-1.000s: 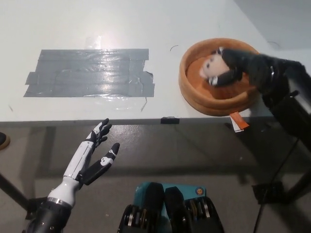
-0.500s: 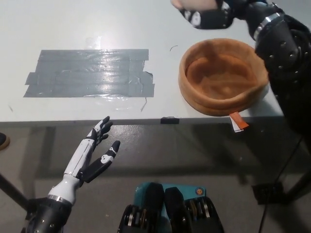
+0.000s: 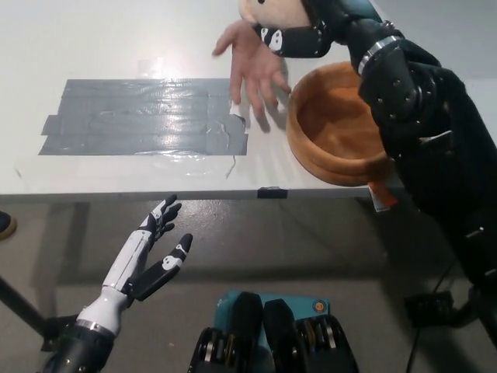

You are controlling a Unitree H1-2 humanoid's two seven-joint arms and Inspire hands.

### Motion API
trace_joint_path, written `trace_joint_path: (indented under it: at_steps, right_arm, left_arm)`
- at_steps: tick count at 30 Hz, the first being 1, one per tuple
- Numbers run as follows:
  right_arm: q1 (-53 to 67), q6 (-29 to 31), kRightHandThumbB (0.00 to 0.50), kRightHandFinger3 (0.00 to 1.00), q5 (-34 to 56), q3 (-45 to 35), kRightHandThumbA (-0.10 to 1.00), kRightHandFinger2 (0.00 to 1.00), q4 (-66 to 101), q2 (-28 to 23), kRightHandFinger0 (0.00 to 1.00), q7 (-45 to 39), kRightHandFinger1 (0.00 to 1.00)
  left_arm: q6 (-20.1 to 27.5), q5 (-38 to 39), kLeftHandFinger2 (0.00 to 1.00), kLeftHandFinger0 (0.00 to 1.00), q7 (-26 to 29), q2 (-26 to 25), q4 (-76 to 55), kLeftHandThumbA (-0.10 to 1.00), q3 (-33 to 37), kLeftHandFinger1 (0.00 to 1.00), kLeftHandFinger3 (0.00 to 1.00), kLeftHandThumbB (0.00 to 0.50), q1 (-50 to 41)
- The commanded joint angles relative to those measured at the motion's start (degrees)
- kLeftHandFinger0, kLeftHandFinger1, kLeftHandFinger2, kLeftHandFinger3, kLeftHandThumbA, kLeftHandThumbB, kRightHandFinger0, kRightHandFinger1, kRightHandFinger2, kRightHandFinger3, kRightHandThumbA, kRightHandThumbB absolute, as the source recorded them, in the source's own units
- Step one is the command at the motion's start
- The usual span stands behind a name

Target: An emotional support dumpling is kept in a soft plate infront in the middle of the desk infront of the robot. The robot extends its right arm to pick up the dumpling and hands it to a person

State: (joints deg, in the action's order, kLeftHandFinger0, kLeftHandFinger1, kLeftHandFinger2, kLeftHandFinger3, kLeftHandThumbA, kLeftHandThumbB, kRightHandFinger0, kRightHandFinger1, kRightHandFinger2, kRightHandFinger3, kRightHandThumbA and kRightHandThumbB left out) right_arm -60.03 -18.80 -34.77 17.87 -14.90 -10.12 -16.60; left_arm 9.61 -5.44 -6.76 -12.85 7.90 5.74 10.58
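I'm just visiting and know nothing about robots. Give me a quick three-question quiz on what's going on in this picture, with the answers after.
1. True or false: the dumpling lies in the plate.
2. Which hand holds the dumpling? A) the left hand B) the right hand C) the person's hand
3. Fill in: the person's open hand waits just ____ the dumpling.

Key
1. False: the plate holds nothing; the dumpling is up at the picture's top edge.
2. B. The white left hand rests open, low before the table, near the grey tape.
3. Below, palm spread, over the table.
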Motion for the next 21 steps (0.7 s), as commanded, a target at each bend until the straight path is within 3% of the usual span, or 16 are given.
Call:
trace_joint_path:
  at_steps: [1,12,19,21]
  right_arm:
    - [-5.95,3.28,0.209,0.97,-0.68,-0.27,-0.10,0.98,-3.38,1.10,0.09,4.65,0.61]
    - [-10.81,7.94,0.220,0.95,1.24,-1.18,-0.10,1.00,-17.67,2.64,0.11,9.35,0.63]
    - [-15.65,11.89,0.235,0.89,0.93,-0.18,-0.10,0.96,-31.31,4.80,0.09,13.74,0.60]
    - [-16.74,13.07,0.237,0.93,0.65,0.31,-0.10,0.98,-36.06,5.94,0.07,15.56,0.59]
  left_arm:
    - [0.06,0.81,1.00,1.00,-0.84,-0.30,-2.05,0.60,-0.60,1.00,1.00,0.257,0.50]
    - [0.78,-0.87,1.00,1.00,-0.16,-0.47,-1.74,0.59,-0.32,1.00,1.00,0.253,1.03]
    - [1.26,-0.48,1.00,1.00,-0.20,-0.14,-1.27,0.56,-0.36,1.00,1.00,0.257,1.30]
    - [0.69,-0.66,1.00,1.00,-0.20,-0.16,-1.55,0.56,-0.34,1.00,1.00,0.269,1.39]
